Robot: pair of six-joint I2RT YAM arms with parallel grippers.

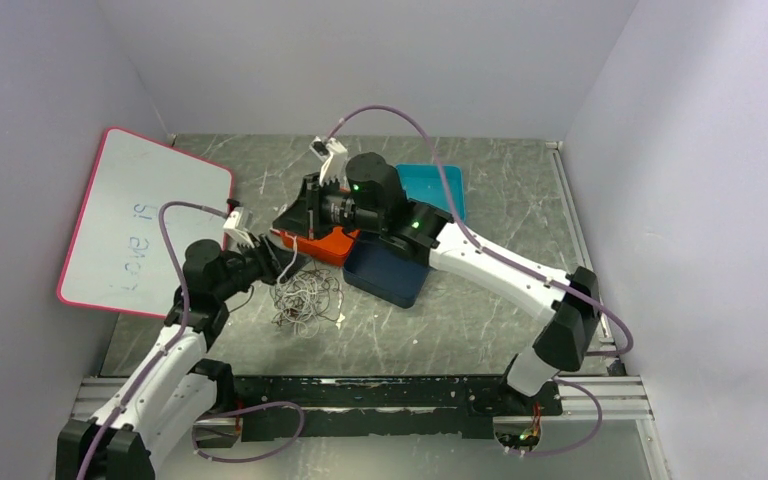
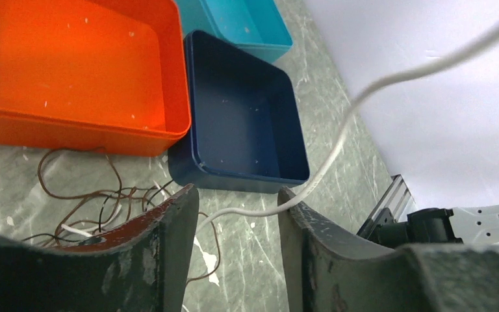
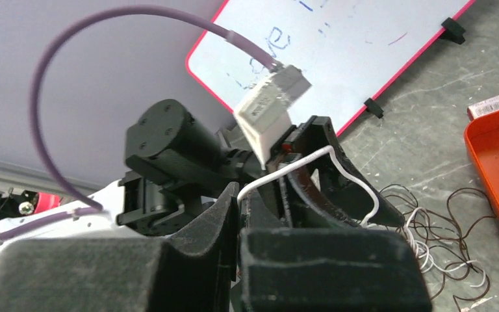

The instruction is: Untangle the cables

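Note:
A tangle of thin brown and white cables (image 1: 305,300) lies on the grey table in front of the left arm. The same tangle (image 2: 91,201) shows in the left wrist view. One white cable (image 2: 338,140) rises out of it and runs in a slack curve up to the right. It passes across the gap of my left gripper (image 2: 237,192), whose jaws stand apart around it, and touches the right fingertip. My right gripper (image 3: 240,188) is shut on that white cable (image 3: 299,161), held in the air above the orange tray. From above, the left gripper (image 1: 282,262) hangs just over the tangle.
An orange tray (image 1: 325,245), a navy tray (image 1: 390,270) and a teal tray (image 1: 440,185) stand together behind the tangle. A pink-rimmed whiteboard (image 1: 145,220) leans at the left wall. Grey walls close in three sides.

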